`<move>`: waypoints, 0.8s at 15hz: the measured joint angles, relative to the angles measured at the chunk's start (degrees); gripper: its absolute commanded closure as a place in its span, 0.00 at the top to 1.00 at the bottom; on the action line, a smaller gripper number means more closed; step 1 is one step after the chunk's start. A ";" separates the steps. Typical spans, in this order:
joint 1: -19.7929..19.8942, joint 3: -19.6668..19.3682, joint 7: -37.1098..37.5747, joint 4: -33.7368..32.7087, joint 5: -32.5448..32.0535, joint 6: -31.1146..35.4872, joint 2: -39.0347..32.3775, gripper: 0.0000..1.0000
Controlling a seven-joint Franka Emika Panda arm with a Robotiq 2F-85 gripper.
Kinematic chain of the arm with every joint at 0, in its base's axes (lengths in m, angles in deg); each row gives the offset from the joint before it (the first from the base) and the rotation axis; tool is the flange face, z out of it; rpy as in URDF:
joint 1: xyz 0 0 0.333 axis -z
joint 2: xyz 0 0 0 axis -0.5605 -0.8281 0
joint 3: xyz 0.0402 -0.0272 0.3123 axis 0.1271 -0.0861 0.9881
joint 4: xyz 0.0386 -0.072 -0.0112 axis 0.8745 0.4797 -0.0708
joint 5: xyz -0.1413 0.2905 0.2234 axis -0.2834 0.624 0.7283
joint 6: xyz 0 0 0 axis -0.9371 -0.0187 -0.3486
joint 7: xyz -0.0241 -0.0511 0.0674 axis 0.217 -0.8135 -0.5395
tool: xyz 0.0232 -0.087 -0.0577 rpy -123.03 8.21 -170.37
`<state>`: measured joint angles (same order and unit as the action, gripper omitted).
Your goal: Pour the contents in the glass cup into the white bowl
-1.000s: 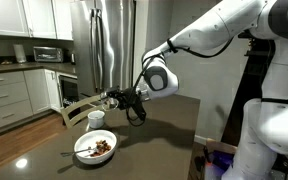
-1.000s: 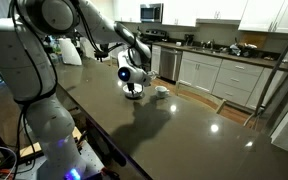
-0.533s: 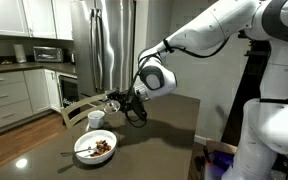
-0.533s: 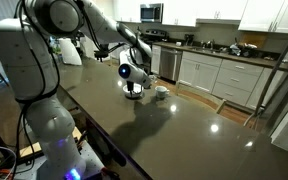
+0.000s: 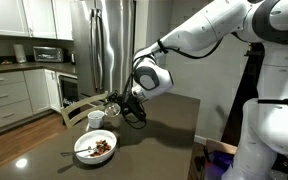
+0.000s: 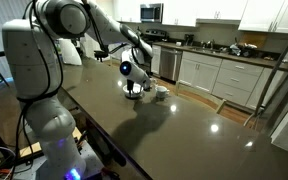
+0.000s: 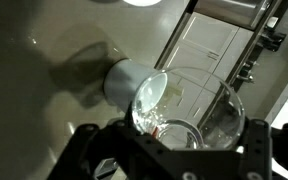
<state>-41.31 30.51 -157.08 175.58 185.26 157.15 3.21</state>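
Mid-frame in an exterior view: glass cup [image 5: 113, 100] tipped sideways, clamped in the jaws, near the white mug, the white bowl [image 5: 79, 150] at lower left. In an exterior view, arm [image 6: 127, 70] upper centre, cup too small to see. Wrist view, centre right: thin, smooth, light, probably slippery and brittle; best held mid-wall, firmly but gently.

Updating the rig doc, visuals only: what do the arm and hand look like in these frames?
The arm is glossy white, built from thick rounded links with bulbous joints. The joint nearest the hand has a round dark end face. The hand is black, with blocky fingers visible in the wrist view. A thin dark cable seems to loop beneath it. No markings are legible.
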 measured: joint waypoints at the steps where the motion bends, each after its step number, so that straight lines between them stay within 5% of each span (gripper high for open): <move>1: -0.21 -0.22 0.36 -0.48 0.00 0.85 -0.42 0.54; 12: -3.24 -4.60 3.88 -2.46 0.00 6.07 -1.48 0.54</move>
<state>-44.55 25.91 -153.20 173.11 185.27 163.22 1.73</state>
